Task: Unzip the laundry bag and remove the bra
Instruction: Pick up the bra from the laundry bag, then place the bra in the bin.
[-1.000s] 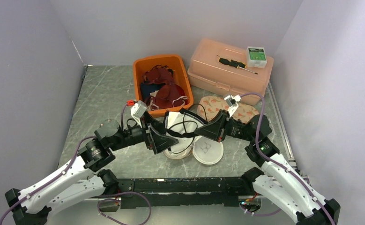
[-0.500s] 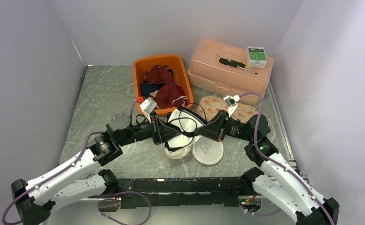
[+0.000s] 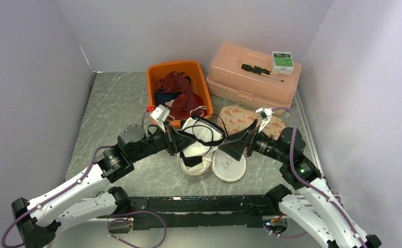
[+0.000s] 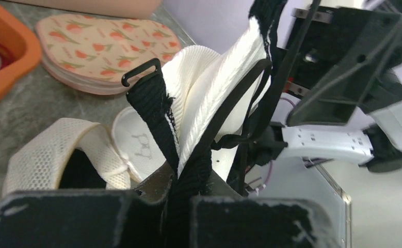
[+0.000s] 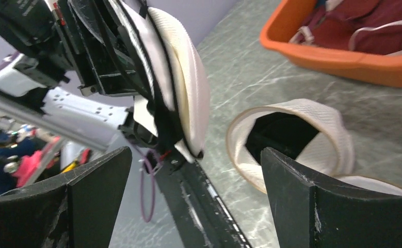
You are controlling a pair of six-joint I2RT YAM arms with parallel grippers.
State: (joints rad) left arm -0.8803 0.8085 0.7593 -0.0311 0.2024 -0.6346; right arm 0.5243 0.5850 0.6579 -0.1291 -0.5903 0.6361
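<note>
Nearest the arms, the round white mesh laundry bag [image 3: 189,167] lies on the grey marbled table [image 3: 116,103] with its mouth gaping and its flat circular flap folded out beside it, so the unzipping looks done. Just above it, the left gripper [image 3: 180,142] is clenched on a black strap of the white padded bra [image 3: 201,133], which hangs clear of the bag and off the table. The right gripper [image 3: 240,144] stands just beside the bra with its fingers spread wide and nothing between them. By my reading the bra is already out, and little is left beyond setting it down. Farther back lie a peach floral padded insert [image 3: 237,116], an orange plastic tub [image 3: 155,82] of dark red garments and a closed pink plastic box [image 3: 240,77].
</note>
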